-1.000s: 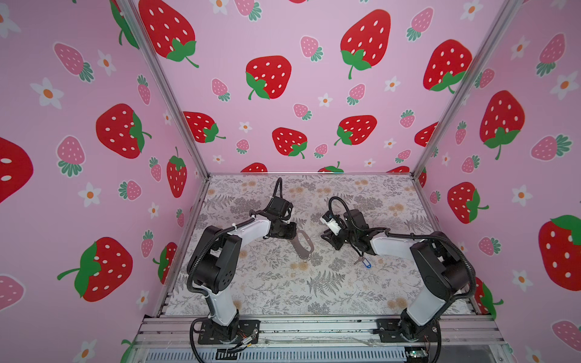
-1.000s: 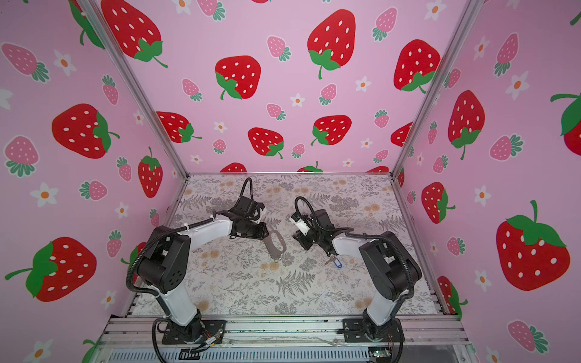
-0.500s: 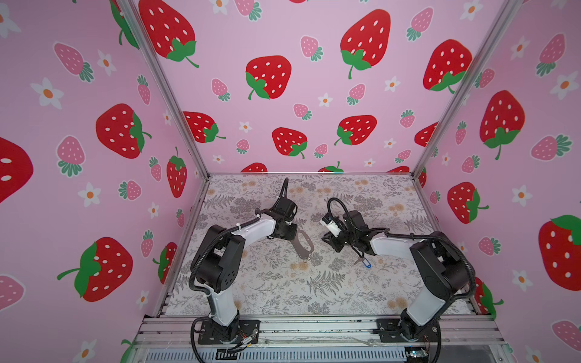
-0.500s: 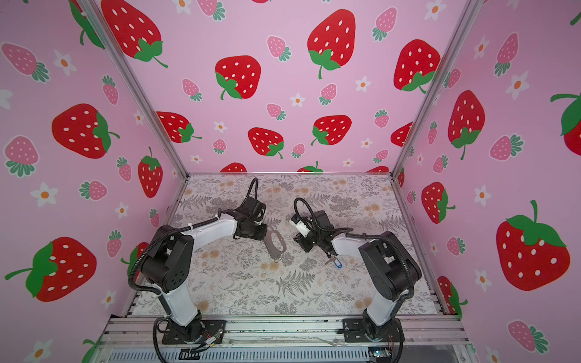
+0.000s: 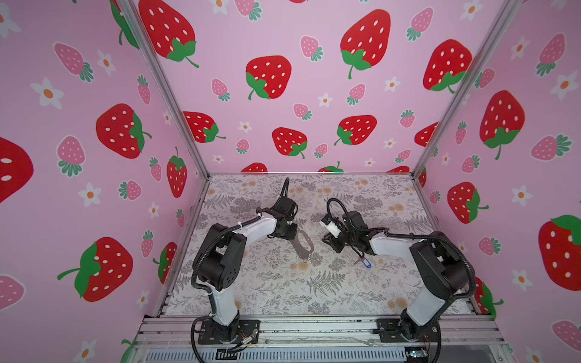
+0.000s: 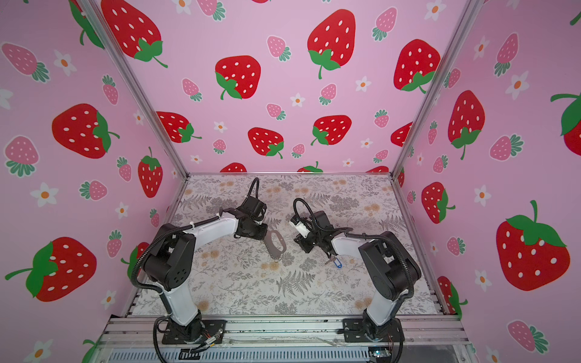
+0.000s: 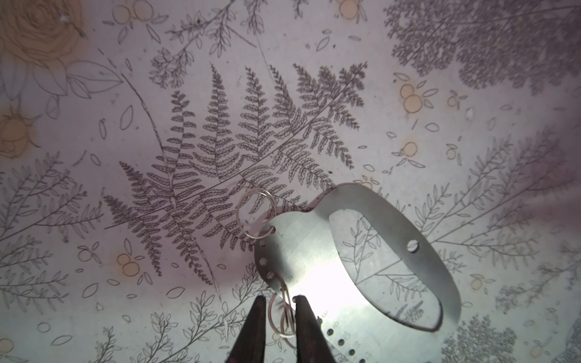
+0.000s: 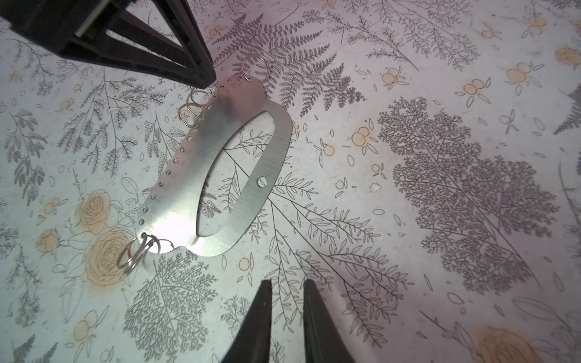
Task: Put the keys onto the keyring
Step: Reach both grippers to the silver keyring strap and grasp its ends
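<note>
1. Tabletop (image 5: 283,289) carries both things.
2. Keyring (image 8: 201,157) lies flat; left claw (image 7: 279,301), barely parted, straddles its end rings (image 7: 284,317), grip unclear.
3. Right claw (image 8: 284,283), barely parted and empty, faces the keyring.
4. Keys (image 5: 364,263) lie behind it, nearest the right arm (image 5: 390,245).

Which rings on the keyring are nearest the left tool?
The bunch between the left tool's fingers; the lone ring at one keyring end and the cluster at the other lie clear.
</note>
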You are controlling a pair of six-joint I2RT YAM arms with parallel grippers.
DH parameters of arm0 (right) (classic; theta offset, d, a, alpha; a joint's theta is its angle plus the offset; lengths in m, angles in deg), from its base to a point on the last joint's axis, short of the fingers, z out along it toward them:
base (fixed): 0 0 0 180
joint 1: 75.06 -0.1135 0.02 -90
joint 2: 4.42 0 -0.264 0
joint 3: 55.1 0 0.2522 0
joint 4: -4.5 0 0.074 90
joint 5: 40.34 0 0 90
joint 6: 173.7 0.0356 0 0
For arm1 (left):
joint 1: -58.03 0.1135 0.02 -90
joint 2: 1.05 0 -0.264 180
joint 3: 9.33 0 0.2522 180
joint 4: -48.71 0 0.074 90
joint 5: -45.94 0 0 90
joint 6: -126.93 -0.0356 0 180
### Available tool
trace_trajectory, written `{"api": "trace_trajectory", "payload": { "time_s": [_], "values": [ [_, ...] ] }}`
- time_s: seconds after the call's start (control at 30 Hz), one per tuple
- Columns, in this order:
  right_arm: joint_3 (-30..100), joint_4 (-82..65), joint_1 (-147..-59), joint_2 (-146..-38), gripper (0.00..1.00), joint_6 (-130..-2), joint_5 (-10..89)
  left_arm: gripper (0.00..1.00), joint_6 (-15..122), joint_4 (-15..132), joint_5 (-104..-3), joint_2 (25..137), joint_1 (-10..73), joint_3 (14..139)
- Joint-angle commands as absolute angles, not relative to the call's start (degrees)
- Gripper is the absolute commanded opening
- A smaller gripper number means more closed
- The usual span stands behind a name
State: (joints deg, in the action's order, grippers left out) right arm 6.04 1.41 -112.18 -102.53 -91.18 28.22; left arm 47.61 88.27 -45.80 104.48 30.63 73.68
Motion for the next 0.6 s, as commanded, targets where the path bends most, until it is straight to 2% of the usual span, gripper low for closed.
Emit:
{"api": "trace_trajectory", "payload": {
  "time_s": [0.0,0.3,0.57],
  "values": [
    [7.51,-0.10,-112.67,-103.40,0.23,-92.22,28.12,0.22,47.09,90.57,-46.10,106.07,30.25,75.98],
    [7.81,-0.56,-112.67,-104.00,0.24,-92.18,28.12,0.23,45.68,92.41,-43.94,107.00,29.23,76.72],
    [8.02,-0.74,-112.67,-104.18,0.23,-92.13,27.90,0.16,45.60,92.26,-43.44,106.99,29.08,77.02]
  ]
}}
